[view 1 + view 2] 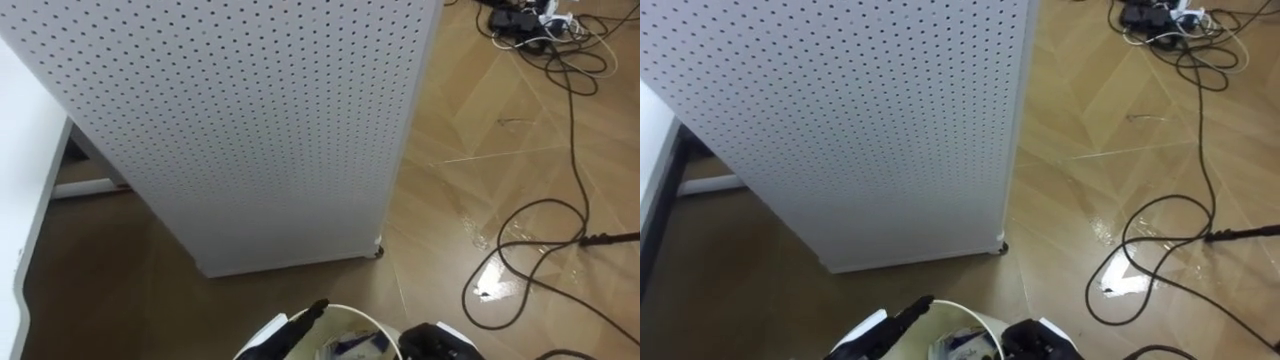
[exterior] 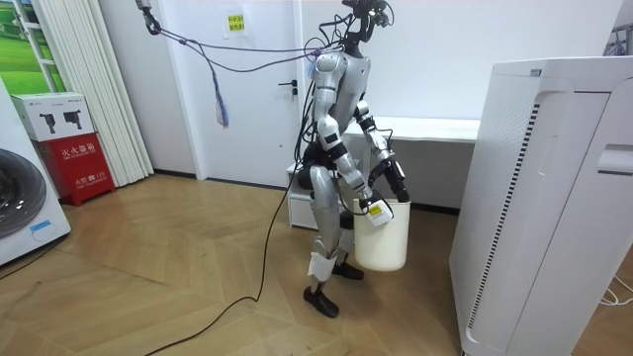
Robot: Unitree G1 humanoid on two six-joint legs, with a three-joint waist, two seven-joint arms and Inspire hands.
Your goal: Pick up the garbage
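The robot is seen in the room view standing upright on the wooden floor (image 1: 480, 130), facing a tall white perforated cabinet (image 1: 250, 130) that is located just in front of it. A white bench (image 2: 427, 129) is located along the wall behind the robot.

A white bin (image 1: 352, 311) is held in front of the body, between both hands and clear of the floor. Garbage (image 1: 352, 346), seen as crumpled blue-and-white wrapping, is contained inside the bin.

The left hand (image 1: 296, 326) is placed at the bin's left rim. Its visible finger is stretched out straight along the rim and is not curled round it.

The right hand (image 1: 432, 345) is placed at the bin's right rim. How far this hand is open cannot be told from the views.

Dark cables (image 1: 573, 150) are laid in loops across the floor to the right of the cabinet.
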